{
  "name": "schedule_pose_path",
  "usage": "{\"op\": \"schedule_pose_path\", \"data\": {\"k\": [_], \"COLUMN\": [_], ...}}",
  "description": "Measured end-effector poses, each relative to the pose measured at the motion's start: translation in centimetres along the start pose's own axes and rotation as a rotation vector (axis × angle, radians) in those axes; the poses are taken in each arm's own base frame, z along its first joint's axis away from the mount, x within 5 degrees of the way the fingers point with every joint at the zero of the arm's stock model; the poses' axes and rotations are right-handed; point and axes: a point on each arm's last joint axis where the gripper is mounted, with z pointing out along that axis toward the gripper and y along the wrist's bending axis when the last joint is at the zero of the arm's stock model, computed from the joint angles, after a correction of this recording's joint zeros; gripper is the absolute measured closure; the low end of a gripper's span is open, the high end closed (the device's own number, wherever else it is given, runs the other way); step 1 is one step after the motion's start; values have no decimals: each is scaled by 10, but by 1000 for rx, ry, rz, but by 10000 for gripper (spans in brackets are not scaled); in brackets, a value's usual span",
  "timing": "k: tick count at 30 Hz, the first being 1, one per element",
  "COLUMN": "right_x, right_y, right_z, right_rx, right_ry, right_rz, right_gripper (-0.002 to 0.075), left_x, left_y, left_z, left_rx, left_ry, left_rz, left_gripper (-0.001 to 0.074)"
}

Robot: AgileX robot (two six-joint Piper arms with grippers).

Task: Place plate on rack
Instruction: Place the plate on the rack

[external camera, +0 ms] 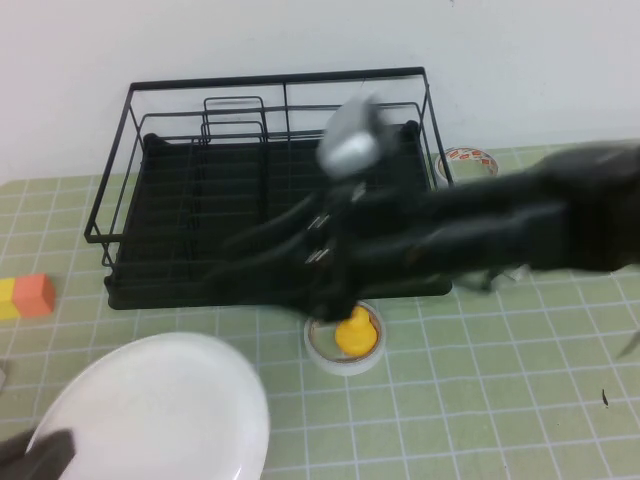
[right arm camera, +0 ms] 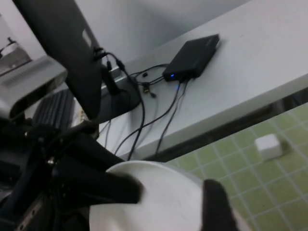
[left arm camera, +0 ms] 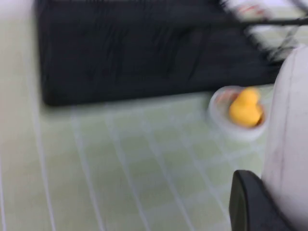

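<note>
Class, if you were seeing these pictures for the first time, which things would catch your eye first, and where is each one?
The large black wire dish rack fills the back of the green checked table. In front of it, the right arm sweeps across, its right gripper high above the rack. The glossy white round plate sits at the near left with the left gripper at its rim, and a small yellow rubber duck rests in a white ring near the middle.

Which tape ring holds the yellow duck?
The ring fronting the black wire rack, not the ring beside it. Left gripper holds white plate; right gripper above rack.
</note>
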Motion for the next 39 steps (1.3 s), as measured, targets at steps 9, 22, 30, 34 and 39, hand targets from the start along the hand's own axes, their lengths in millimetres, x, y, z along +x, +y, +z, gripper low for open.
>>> {"op": "schedule_pose_path", "data": {"k": [9, 22, 30, 34, 39], "right_x": [-25, -7, -1, -1, -1], "right_y": [41, 79, 80, 80, 79], "right_z": [-67, -127, -142, -143, -144], "right_rx": [106, 320, 396, 408, 414], "right_ry": [221, 742, 875, 881, 890], "right_rz": [-92, -145, -153, -148, -154], "right_gripper": [699, 721, 721, 721, 721], "left_x": [-36, -103, -162, -182, -203], "left_y": [-7, 3, 18, 23, 36], "left_z": [-7, 30, 90, 132, 183], "left_rx": [-49, -142, -82, 26, 89], "left_ry": [-415, -380, -326, -349, -365], "left_rz": [632, 1108, 1185, 1301, 1349], "left_gripper": [654, 654, 654, 654, 654]}}
